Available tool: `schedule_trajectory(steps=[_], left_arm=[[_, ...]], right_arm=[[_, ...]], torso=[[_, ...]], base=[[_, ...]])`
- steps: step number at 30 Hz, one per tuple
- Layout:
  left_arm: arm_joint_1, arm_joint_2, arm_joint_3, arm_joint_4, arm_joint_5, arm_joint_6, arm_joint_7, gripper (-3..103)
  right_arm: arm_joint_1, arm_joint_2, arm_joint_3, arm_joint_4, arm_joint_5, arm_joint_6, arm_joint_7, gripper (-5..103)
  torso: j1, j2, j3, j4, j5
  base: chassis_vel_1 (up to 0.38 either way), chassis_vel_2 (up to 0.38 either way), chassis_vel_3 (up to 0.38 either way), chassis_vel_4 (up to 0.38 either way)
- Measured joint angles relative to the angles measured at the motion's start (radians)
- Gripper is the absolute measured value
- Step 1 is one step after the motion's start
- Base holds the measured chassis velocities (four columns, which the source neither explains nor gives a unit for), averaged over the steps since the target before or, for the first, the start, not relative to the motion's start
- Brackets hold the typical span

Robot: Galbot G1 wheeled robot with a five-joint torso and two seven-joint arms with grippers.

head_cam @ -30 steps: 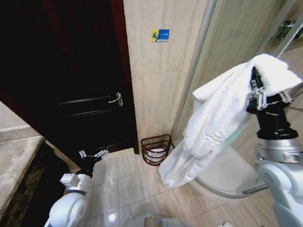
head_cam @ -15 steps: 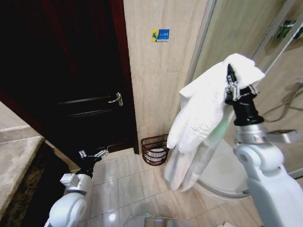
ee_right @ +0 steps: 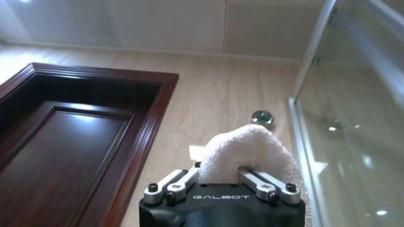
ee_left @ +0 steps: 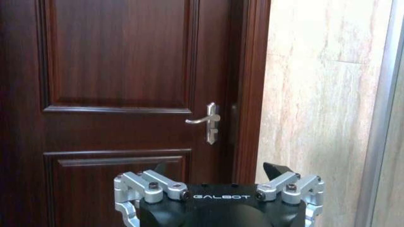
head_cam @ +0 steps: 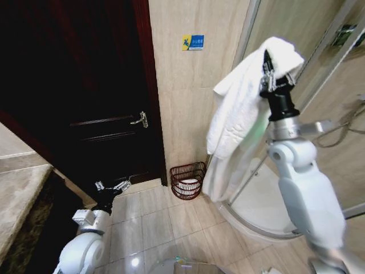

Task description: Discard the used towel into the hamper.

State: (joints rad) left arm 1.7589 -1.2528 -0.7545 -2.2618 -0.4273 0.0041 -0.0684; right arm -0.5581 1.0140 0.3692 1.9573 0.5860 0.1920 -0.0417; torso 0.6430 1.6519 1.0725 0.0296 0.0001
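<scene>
the right gripper (head_cam: 272, 77) was raised high beside the glass shower screen (head_cam: 319, 74), clamped on a fold of the thick white terry towel (head_cam: 239, 114), and the right wrist view showed that fold bunched between its fingers (ee_right: 256, 177). the height looked deliberate: the long cloth hung free, its lower end clear of the beige floor tiles (head_cam: 165, 220), so it would not drag. the small round reddish-brown wicker hamper (head_cam: 187, 180) sat on the floor against the tiled wall, between the dark wooden door (head_cam: 85, 103) and the shower, below the towel and a little to its left. the left gripper (head_cam: 112, 186) was low and idle, facing the door, its fingers spread apart and holding nothing.
</scene>
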Motion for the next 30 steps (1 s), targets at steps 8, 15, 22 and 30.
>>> schedule_trajectory(steps=[8, 15, 22, 30], left_arm=[[0.000, 0.000, 0.000, 0.000, 0.000, 0.000, 0.000, 100], [0.000, 0.000, 0.000, 0.000, 0.000, 0.000, 0.000, 100], [0.000, 0.000, 0.000, 0.000, 0.000, 0.000, 0.000, 100], [0.000, 0.000, 0.000, 0.000, 0.000, 0.000, 0.000, 100]], right_arm=[[0.182, 0.031, -0.126, -0.189, -0.055, 0.023, -0.025, 10], [0.367, 0.085, -0.193, -0.381, -0.073, 0.046, -0.039, 10], [0.485, 0.132, -0.240, -0.489, -0.070, 0.030, -0.037, 10], [0.522, 0.173, -0.274, -0.519, -0.066, 0.018, -0.031, 10]], torso=[[0.000, 0.000, 0.000, 0.0001, -0.0001], [0.000, 0.000, 0.000, 0.0002, -0.0003], [0.000, 0.000, 0.000, 0.0001, -0.0003], [0.000, 0.000, 0.000, 0.0001, -0.0003]], base=[[0.000, 0.000, 0.000, 0.000], [0.000, 0.000, 0.000, 0.000], [0.000, 0.000, 0.000, 0.000], [0.000, 0.000, 0.000, 0.000]])
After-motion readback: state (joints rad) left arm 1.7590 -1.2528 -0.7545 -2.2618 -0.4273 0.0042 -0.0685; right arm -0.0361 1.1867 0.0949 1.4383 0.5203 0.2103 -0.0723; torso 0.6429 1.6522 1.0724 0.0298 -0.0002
